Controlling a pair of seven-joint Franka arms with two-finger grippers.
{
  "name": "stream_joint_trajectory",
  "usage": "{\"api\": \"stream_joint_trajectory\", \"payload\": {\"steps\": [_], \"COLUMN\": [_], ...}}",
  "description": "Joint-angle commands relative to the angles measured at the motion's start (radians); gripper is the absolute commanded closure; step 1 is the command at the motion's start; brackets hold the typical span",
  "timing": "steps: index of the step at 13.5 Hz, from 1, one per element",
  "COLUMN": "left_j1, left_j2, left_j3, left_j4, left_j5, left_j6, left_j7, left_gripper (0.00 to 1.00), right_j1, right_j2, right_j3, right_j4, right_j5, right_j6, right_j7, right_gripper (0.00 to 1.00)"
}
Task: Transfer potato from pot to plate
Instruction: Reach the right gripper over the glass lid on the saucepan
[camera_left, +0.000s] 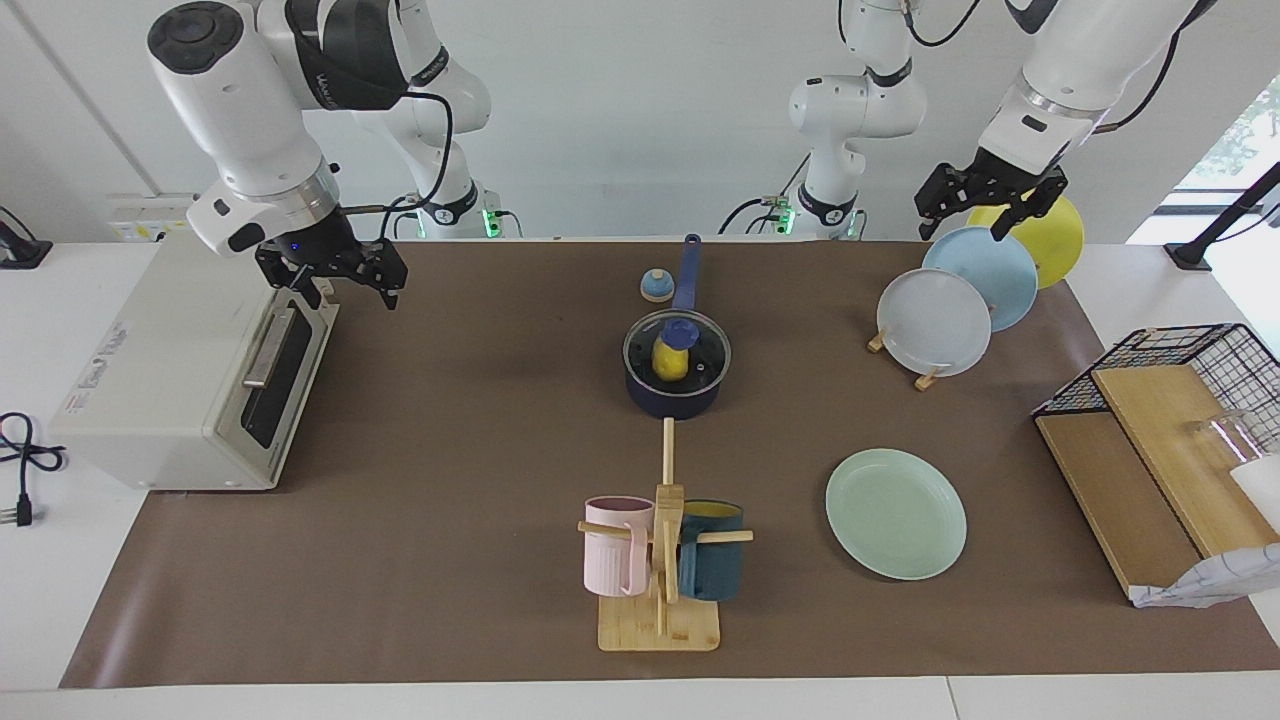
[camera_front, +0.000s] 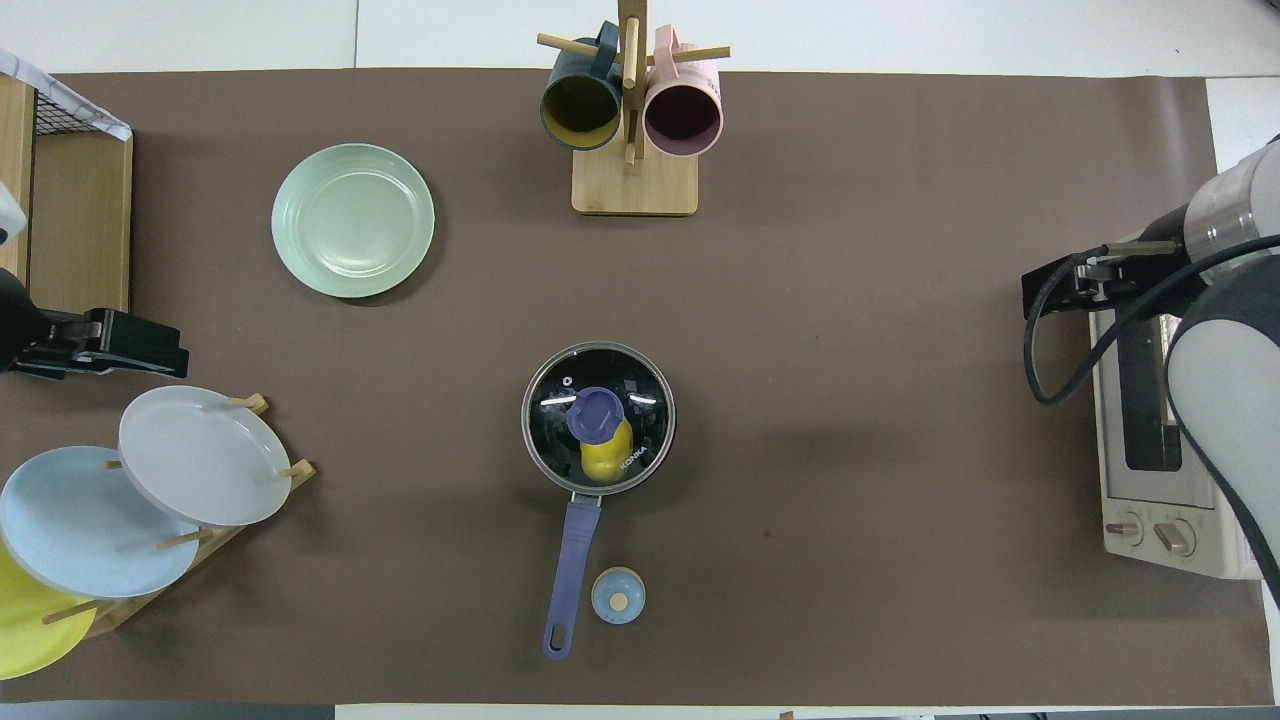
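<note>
The mug rack (camera_left: 660, 560) stands at the pot's (camera_left: 672, 392) six o'clock; a glass lid (camera_left: 677, 352) traps the potato (camera_left: 669, 362), so left gripper (camera_left: 990, 205) and right gripper (camera_left: 335, 270) hover released; the plate (camera_left: 896, 513) waits empty.

Bright, even indoor light; soft shadows under the round mint-green plate (camera_front: 353, 221); reflections streak the saucepan's glass lid (camera_front: 598, 417).

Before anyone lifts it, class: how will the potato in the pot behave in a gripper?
The potato looks smooth and glossy, so probably slippery. Its egg shape suggests it may roll on the plate. A glass lid covers the pot first.
</note>
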Motion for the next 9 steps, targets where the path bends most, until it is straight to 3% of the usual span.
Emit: {"api": "stream_joint_trajectory", "payload": {"steps": [1, 9], "left_j1": [0.008, 0.010], "left_j2": [-0.025, -0.025], "left_j3": [-0.005, -0.004], "left_j4": [-0.032, -0.036], "left_j5": [0.011, 0.012], "left_j6": [0.039, 0.073], "left_j7": [-0.004, -0.003], "left_gripper": [0.00, 0.00], "right_j1": [-0.002, 0.005], "right_j2": [-0.021, -0.042], "right_j3": [-0.002, 0.006], "right_j4": [-0.026, -0.070], "right_j5": [0.008, 0.010], "right_j6": [0.022, 0.025], "right_j7": [-0.026, -0.036], "right_gripper": [0.00, 0.00]}}
